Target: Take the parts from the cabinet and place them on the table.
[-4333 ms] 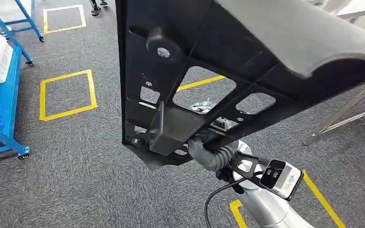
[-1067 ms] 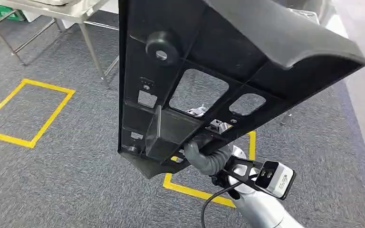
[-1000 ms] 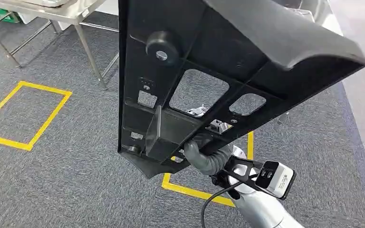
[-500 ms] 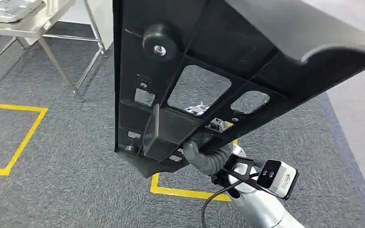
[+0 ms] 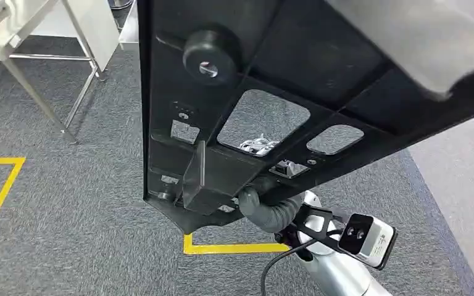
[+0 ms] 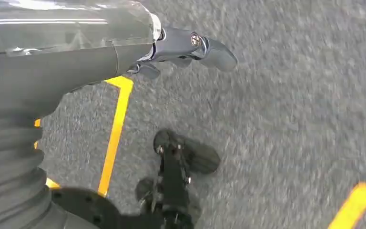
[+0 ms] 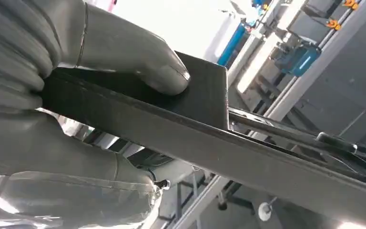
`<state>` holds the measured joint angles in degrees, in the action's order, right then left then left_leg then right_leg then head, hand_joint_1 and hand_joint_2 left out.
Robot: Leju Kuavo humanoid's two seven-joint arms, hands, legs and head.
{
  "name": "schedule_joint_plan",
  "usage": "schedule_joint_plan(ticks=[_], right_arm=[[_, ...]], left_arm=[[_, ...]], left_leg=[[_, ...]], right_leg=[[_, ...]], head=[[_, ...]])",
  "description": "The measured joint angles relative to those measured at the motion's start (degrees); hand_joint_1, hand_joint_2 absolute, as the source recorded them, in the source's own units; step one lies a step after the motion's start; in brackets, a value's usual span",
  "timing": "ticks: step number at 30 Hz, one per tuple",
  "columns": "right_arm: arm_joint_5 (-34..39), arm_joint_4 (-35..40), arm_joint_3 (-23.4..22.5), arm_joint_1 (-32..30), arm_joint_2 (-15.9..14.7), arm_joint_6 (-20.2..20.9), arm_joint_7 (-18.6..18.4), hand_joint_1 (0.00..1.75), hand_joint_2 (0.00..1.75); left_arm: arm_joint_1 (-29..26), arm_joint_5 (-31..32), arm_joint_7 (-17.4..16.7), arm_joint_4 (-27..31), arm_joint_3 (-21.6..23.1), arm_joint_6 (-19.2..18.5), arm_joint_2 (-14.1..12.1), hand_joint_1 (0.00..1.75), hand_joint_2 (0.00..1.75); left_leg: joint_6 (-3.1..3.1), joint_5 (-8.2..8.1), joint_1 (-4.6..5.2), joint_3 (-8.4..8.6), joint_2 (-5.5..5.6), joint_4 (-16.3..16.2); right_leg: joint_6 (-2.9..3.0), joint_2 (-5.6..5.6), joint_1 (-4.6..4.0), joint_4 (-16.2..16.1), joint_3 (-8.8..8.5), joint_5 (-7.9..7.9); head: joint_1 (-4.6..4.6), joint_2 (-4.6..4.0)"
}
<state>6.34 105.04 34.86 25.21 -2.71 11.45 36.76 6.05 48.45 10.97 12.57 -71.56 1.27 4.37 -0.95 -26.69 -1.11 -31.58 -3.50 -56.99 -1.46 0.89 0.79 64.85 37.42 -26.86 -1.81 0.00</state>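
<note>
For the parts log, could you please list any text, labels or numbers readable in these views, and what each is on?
None can be read.
The black part held by the right hand shows no printed label.
The wrist camera carries no legible marking.
The yellow floor tape bears no writing.

Right hand (image 5: 265, 206) clamped on something, left hand (image 6: 181, 47) apparently empty.

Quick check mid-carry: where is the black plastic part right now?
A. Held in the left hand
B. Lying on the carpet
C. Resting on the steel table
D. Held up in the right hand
D: the right hand grips the black plastic part by its lower edge, above the carpet.
</note>
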Motion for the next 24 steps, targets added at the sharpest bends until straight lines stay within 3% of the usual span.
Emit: schedule_joint_plan(ticks=[1,2,3,6,7,8,9,11,12,13,14,16,17,18,21,22,23,24], right_arm=[[0.0,0.22,-0.02,0.08,0.0,0.15,-0.13,1.75,1.75],[0.0,0.29,-0.02,0.28,0.02,0.31,-0.24,1.75,1.75],[-0.07,0.33,-0.04,0.32,0.2,0.41,-0.42,1.75,1.75],[-0.09,0.35,-0.2,0.3,0.2,0.83,-0.66,1.75,1.75],[-0.09,0.42,-0.22,0.27,0.26,0.83,-0.66,1.75,1.75],[-0.04,0.44,-0.31,0.44,0.28,0.81,-0.61,1.75,1.75],[0.04,0.44,-0.31,0.51,0.44,0.81,-0.55,1.75,1.75],[0.07,0.33,-0.31,0.48,0.46,0.85,-0.55,1.75,1.75],[0.19,0.16,-0.31,0.46,0.46,0.83,-0.55,1.75,1.75],[0.24,0.07,-0.33,0.46,0.46,0.83,-0.52,1.75,1.75],[0.28,0.02,-0.37,0.46,0.46,0.83,-0.5,1.75,1.75],[0.44,0.02,-0.44,0.48,0.46,0.85,-0.37,1.75,1.75],[0.66,-0.02,-0.52,0.48,0.46,0.87,-0.24,1.75,1.75],[0.83,-0.06,-0.63,0.51,0.44,0.92,0.0,1.75,1.75],[0.92,-0.13,-0.72,0.34,0.37,0.98,0.83,1.75,1.75],[0.92,-0.08,-0.85,0.24,0.37,0.98,1.11,1.75,1.75],[0.9,-0.06,-0.96,0.2,0.35,0.98,1.29,1.75,1.75],[0.87,-0.02,-1.07,0.15,0.35,1.01,1.44,1.75,1.75]], left_arm=[[0.03,0.13,0.0,0.0,0.0,-0.11,0.0,0.0,1.75],[0.01,0.18,0.07,0.0,0.02,-0.18,0.0,0.0,1.75],[0.04,0.2,0.11,0.0,0.02,-0.24,-0.02,0.0,1.75],[0.25,0.37,0.22,0.02,0.02,-0.44,-0.04,0.0,1.75],[0.3,0.42,0.26,0.02,0.02,-0.5,-0.11,0.0,1.75],[0.29,0.51,0.33,0.02,0.02,-0.61,-0.24,0.0,1.75],[0.2,0.55,0.29,0.0,0.04,-0.85,-0.24,0.0,1.75],[-0.12,0.31,0.11,0.0,0.04,-1.22,-0.31,0.0,1.75],[-0.27,0.18,0.02,0.0,0.04,-1.35,-0.35,0.0,1.75],[-0.34,0.15,-0.02,0.0,0.02,-1.46,-0.37,0.0,1.75],[-0.33,0.11,-0.02,0.0,0.04,-1.57,-0.39,0.0,1.75],[-0.29,0.09,-0.02,0.0,0.04,-1.73,-0.5,0.0,1.75],[-0.23,0.07,-0.04,0.0,0.04,-1.79,-0.5,0.0,1.75],[-0.07,0.02,-0.04,0.0,0.04,-1.92,-0.5,0.0,1.75],[-0.2,-0.04,-0.06,0.0,0.04,-2.38,-0.52,0.0,1.75],[-0.19,-0.02,-0.02,0.0,0.02,-2.6,-0.5,0.0,1.75],[-0.14,-0.02,0.09,0.0,0.04,-2.78,-0.5,0.0,1.75],[-0.14,-0.02,0.18,0.02,0.04,-2.91,-0.55,0.0,1.75]], left_leg=[[0.25,-0.17,0.08,0.26,-0.32,0.0],[0.67,-0.42,0.49,0.19,-0.64,-0.15],[1.0,-0.46,0.49,0.27,-0.82,-0.14],[1.95,-0.58,0.53,0.73,-2.28,0.18],[2.35,-1.25,0.15,0.55,-1.07,-0.46],[2.47,-2.78,0.16,-0.24,0.97,-2.49],[2.59,-5.03,0.12,-2.02,2.21,-6.43],[2.89,-9.18,0.06,-7.0,3.04,-16.6],[2.92,-9.26,0.07,-8.4,3.03,-18.96],[2.89,-8.0,0.07,-8.33,3.03,-18.19],[2.79,-5.63,0.05,-7.06,3.03,-14.97],[2.5,0.16,-0.03,-2.28,3.05,-4.28],[2.08,0.12,0.0,-0.87,3.23,-1.37],[1.65,0.14,0.28,-0.84,3.29,-0.6],[0.73,-0.08,0.41,-1.21,3.31,-0.7],[0.1,0.01,-0.05,-0.66,3.29,-0.18],[-0.19,-0.16,0.0,-0.24,3.3,-0.02],[-0.46,-0.34,0.0,-0.06,3.27,-0.02]], right_leg=[[0.47,2.02,-0.23,-5.27,-2.92,1.94],[0.87,4.33,-0.96,-7.35,-3.9,1.2],[1.09,3.3,-0.99,-7.34,-3.6,1.46],[1.82,2.06,-1.05,-7.51,-3.38,1.53],[2.22,1.84,-0.51,-8.04,-3.76,1.8],[2.57,1.51,-0.45,-8.12,-3.81,1.8],[2.8,1.27,-0.46,-8.11,-3.79,1.79],[3.01,0.44,-0.61,-8.04,-3.75,1.71],[3.03,0.01,-0.65,-7.96,-3.77,1.69],[3.02,-0.32,-0.65,-7.88,-3.84,1.65],[2.91,-0.64,-0.63,-7.81,-3.97,1.54],[2.59,-1.05,-0.59,-7.62,-4.44,1.16],[2.28,-1.17,-0.71,-7.51,-4.39,0.99],[1.98,-1.37,-0.98,-7.13,-4.02,0.97],[1.06,-1.36,-0.96,-7.49,-3.87,0.88],[0.55,-1.33,-0.87,-7.28,-4.11,0.25],[0.32,-1.27,-0.71,-5.61,-3.69,-0.36],[0.05,-1.23,-0.6,-1.76,-1.71,-2.15]], head=[[0.0,0.0],[0.0,0.0],[-0.02,0.0],[0.0,0.0],[-0.02,0.0],[0.0,0.0],[-0.02,0.0],[-0.02,0.0],[-0.02,0.0],[-0.02,0.0],[-0.02,0.0],[-0.02,0.0],[-0.02,0.0],[-0.02,0.0],[-0.02,0.0],[-0.02,0.0],[0.0,0.0],[0.0,0.0]])
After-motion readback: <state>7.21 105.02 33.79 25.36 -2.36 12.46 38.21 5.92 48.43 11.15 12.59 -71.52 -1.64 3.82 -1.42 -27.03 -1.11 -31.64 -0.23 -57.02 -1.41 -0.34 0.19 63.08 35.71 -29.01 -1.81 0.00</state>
